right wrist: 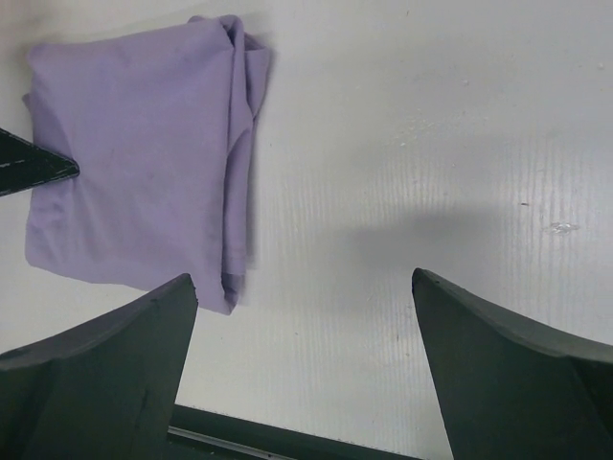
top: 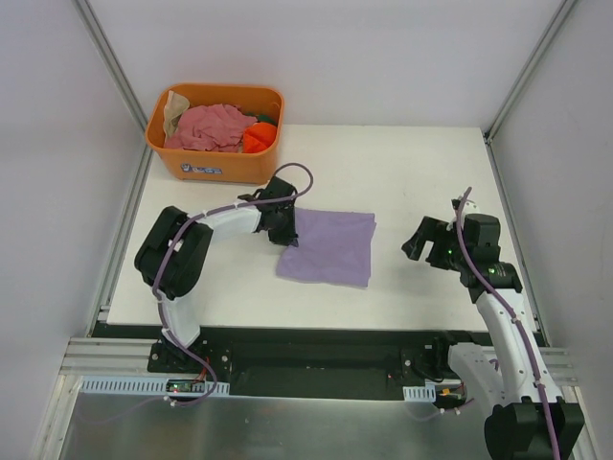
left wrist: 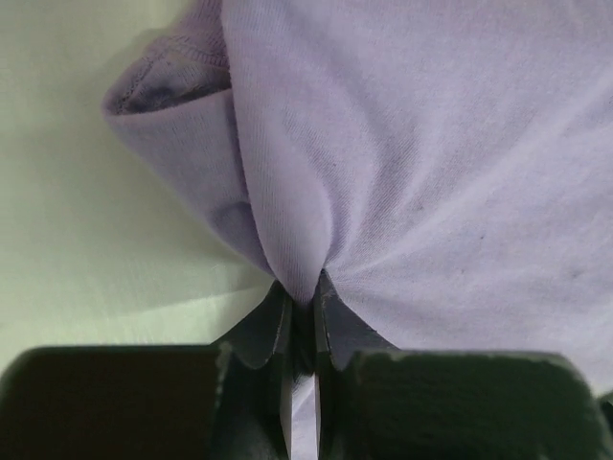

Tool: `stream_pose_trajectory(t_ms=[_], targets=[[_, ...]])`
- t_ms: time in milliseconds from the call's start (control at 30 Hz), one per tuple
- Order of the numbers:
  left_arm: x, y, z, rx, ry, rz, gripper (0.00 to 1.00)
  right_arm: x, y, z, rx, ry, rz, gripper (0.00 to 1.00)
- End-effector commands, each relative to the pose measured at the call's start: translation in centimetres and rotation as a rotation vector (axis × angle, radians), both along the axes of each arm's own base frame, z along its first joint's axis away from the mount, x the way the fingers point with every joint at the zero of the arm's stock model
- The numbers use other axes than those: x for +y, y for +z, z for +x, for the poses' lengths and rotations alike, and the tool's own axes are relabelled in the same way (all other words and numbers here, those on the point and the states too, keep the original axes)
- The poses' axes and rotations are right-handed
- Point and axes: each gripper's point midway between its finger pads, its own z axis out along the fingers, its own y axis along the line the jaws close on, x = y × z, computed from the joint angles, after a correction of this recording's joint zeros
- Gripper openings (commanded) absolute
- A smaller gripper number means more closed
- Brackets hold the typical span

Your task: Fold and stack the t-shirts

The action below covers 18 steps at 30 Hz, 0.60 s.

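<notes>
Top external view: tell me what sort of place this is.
Probably a robot test cell, not a home: plain white walls on metal frame posts, a left arm and a right arm bolted by a white table, and an orange plastic tub of crumpled shirts.

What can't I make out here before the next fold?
Top view: where the left tool grips the purple shirt, hidden under its wrist.
Top view: shirts low in the tub, under the pink one.
Left wrist: most of the shirt, cut off by the frame edges.
</notes>
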Motion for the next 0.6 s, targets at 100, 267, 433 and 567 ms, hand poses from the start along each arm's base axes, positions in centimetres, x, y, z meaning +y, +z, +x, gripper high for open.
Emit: stream_pose_trajectory(t_ms=[100,267,433,567], targets=[[11.4,0.7,-2.1,-0.083,0.134,0.356,0.0,-1.8,0.2,0.1,-0.023,-0.056,-0.08,0.96],[20.0,1.8,-1.9,-0.114,0.243,0.567,0.0,-1.4,0.6,0.2,-0.04,-0.044,-0.061,0.96],[27.8,4.4,-0.6,-0.161,0.33,0.778,0.0,-1.9,0.8,0.4,-0.05,-0.073,-0.07,0.96],[31.0,4.1,1.9,-0.222,0.354,0.748,0.0,-2.2,0.8,0.5,-0.058,-0.085,-0.075,0.96]])
